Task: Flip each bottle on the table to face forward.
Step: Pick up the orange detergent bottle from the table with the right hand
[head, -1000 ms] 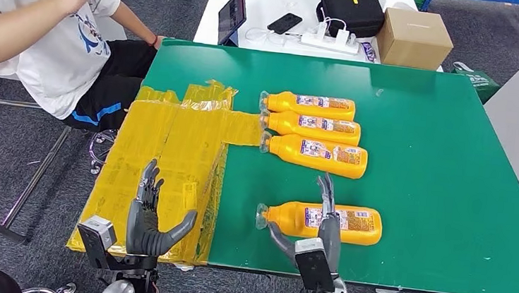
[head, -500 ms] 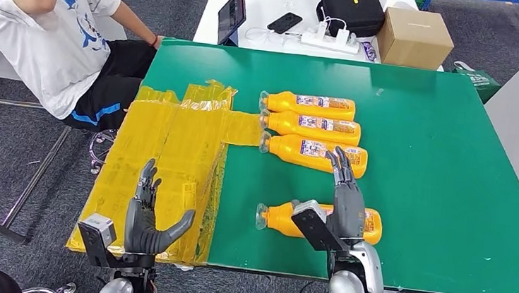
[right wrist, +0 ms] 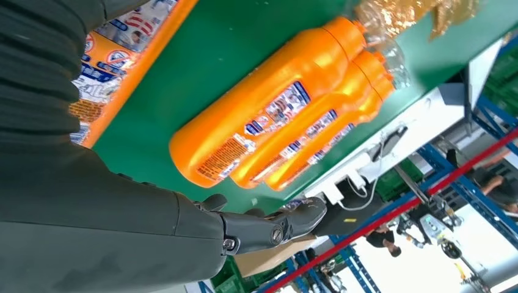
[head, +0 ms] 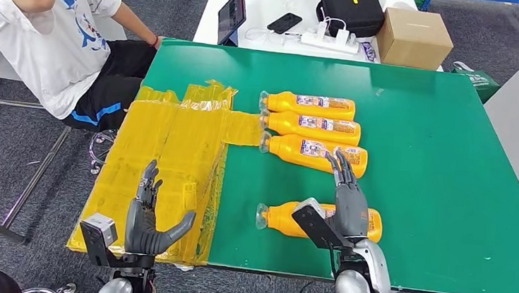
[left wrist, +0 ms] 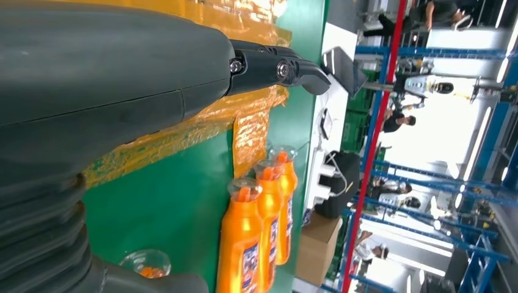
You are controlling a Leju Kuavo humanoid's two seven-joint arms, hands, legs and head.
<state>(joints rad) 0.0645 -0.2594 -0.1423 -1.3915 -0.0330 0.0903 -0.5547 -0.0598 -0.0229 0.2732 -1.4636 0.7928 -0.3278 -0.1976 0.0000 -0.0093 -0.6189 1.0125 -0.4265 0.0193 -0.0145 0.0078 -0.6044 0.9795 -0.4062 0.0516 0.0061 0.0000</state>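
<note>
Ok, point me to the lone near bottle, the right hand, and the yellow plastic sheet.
near bottle (head: 279, 218), head view, orange shoulder behind the cap.
right hand (head: 348, 200), head view, back of the hand.
yellow plastic sheet (head: 171, 146), head view, middle of the sheet.

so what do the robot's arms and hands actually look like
Both arms are silver metal with rounded joints. The left hand and right hand are dark grey with slim darker fingers, each carrying a black boxy wrist module. Up close, a grey ribbed cover and screw-pinned thumb tip show.
</note>
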